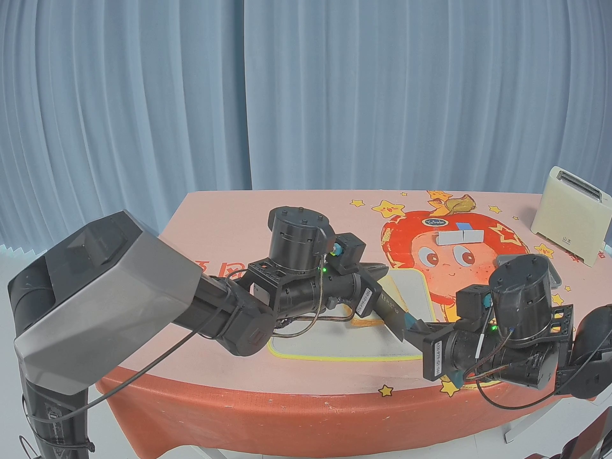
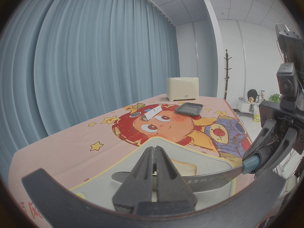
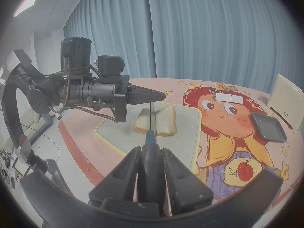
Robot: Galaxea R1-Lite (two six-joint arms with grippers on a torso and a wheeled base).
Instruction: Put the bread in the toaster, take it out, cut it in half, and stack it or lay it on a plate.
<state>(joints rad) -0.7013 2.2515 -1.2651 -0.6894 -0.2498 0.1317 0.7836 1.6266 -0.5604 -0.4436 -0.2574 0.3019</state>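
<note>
Right gripper (image 3: 150, 154) clamped on the knife (image 3: 150, 137) handle. Blade runs straight away from it, edge-down across the middle of the bread (image 3: 165, 120) on the cutting board (image 3: 186, 133). Left gripper (image 3: 160, 96) closed on nothing, tip just above the slice, lying crosswise to the blade. Count: one slice, one knife, one board, one dark plate (image 3: 268, 127), one toaster (image 3: 286, 103). Cut likely falls to the right arm.
</note>
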